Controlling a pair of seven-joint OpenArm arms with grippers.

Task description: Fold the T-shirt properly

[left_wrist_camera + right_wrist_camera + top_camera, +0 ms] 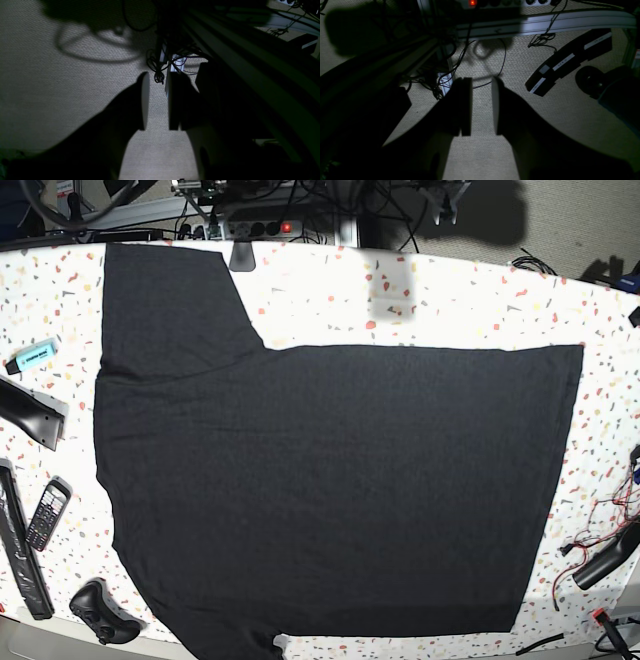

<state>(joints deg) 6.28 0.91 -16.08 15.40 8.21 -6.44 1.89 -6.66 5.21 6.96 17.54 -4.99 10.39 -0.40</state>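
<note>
The large plain black cotton T-shirt (330, 480) lies flat on the speckled white table (480, 300), long axis running across the base view. My left gripper (157, 100) and right gripper (481, 106) both stand spread, empty, over carpet off the table; neither arm looks nearer.

Left gripper (158, 101) and right gripper (481, 106) parted (both empty).

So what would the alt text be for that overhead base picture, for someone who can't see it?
A large black T-shirt lies spread flat, plain side up, covering most of a white speckled table, one sleeve reaching toward the far left corner. A phone and a turquoise highlighter sit along the left edge; no robot arm shows.
</note>
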